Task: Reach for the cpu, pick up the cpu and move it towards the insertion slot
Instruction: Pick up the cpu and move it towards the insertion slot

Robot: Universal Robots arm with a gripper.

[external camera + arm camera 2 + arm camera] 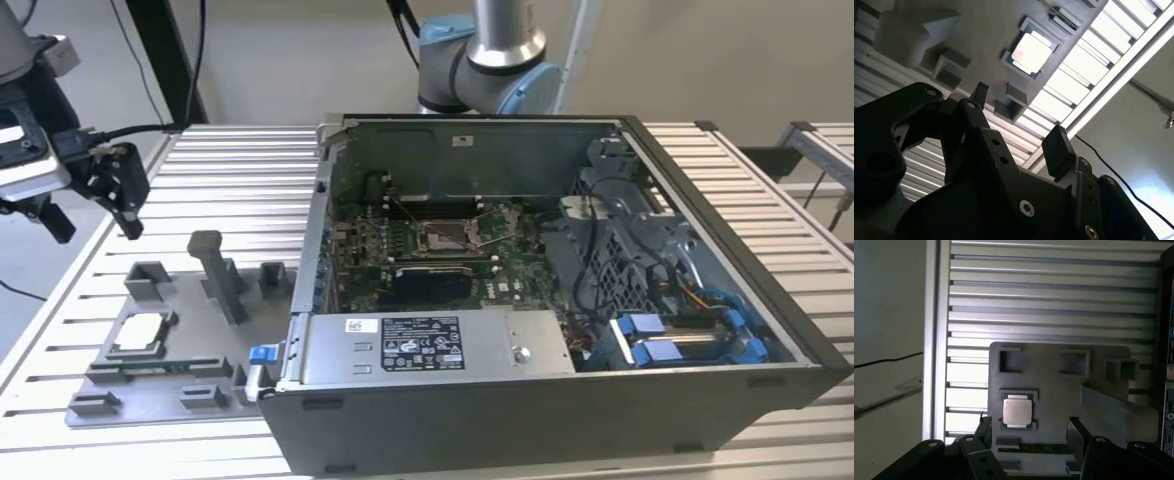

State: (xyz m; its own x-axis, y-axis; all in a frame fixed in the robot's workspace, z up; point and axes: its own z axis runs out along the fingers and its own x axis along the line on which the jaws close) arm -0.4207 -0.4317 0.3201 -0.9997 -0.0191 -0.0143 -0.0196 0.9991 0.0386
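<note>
Though partly off-frame, spread gripper [94,218] above cpu [138,335].

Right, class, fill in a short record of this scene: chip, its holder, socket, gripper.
cpu: pale silver square chip, lying flat in a recess of the grey plastic fixture
insertion slot: silver-framed square socket, inside the grey computer case
gripper: black gripper, open, holding nothing, clear of the chip

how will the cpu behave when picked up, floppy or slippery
The cpu looks thin, flat and metal-topped, so probably stiff and light. Its smooth pale top may be slippery. Lying flat in a recess of the grey fixture, it likely won't roll or tip.
</note>
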